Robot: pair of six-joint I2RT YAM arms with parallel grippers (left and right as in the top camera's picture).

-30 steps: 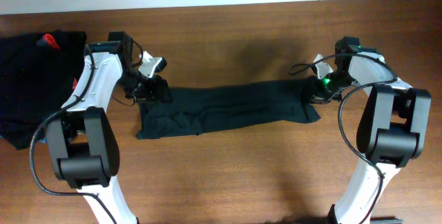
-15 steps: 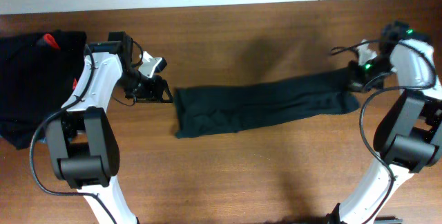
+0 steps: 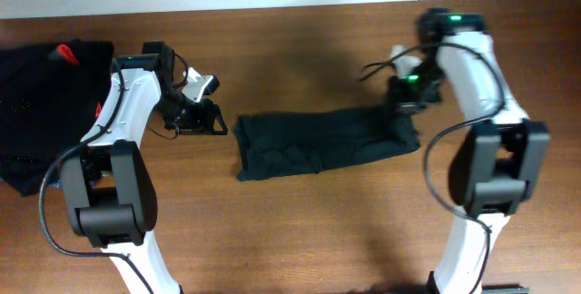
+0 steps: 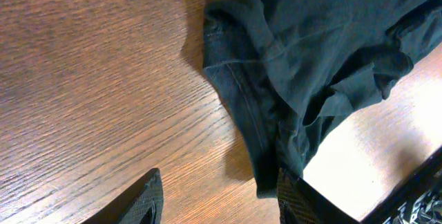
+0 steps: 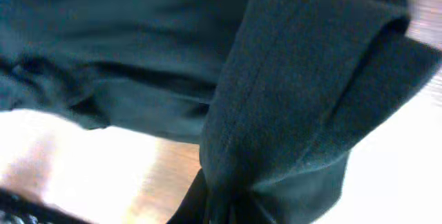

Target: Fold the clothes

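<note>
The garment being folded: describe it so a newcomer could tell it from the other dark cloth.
On the wooden table, look at the centre. The garment is the long, narrow dark strip there, its right end pinched by the right gripper. Unlike the black heap at the far left with a red bit, it is flattened and stretched out.

The overhead view looks straight down on the table (image 3: pixel 309 240) from far. The left wrist view looks down from near at the left end of the garment (image 4: pixel 318 51). The right wrist view is very close on its right end. All three views share the garment.
</note>
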